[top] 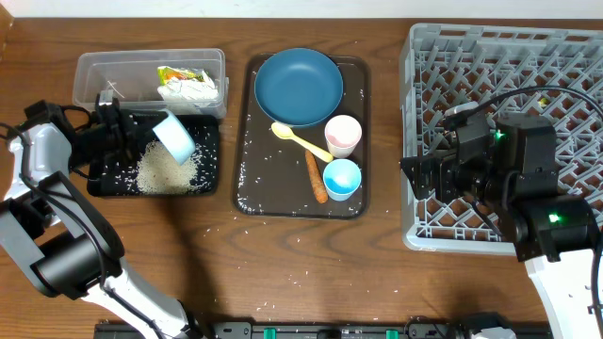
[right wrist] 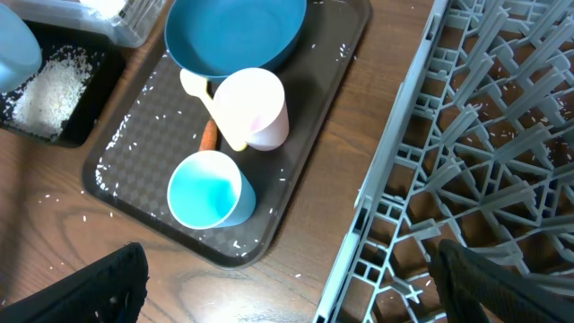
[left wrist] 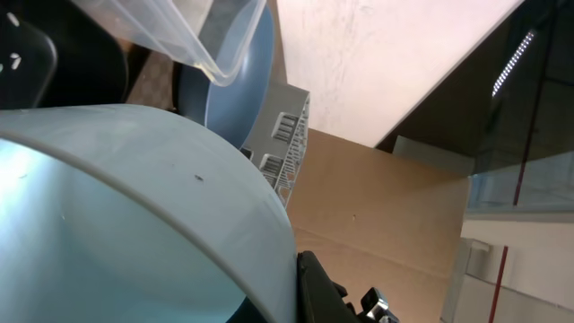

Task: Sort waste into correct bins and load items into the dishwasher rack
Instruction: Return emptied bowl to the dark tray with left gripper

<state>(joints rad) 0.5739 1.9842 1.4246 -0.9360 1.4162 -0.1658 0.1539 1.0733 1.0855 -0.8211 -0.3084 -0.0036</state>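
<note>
The left hand [top: 141, 135] is clamped on the rim of the pale blue bowl [top: 175, 137], tipped mouth-down over the black tray [top: 209, 181] and its rice heap [top: 168, 170]. The dishwasher rack [top: 565, 56] lies well off to its right, nearer the right hand [top: 421, 175], which hovers spread wide and empty.

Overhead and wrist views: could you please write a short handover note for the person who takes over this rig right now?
Left pincer: shut on the pale blue bowl, tilted over the black tray, where the rice is piled.
Right pincer: open, empty, above the left edge of the rack.
Done: snack wrapper and tissue lie in the clear tub.
Left: carrot stick, plate, yellow spoon, pink cup and light blue cup are on the brown tray; stray grains dot it and the table. No dishes show in the rack; the bowl goes there too.
</note>
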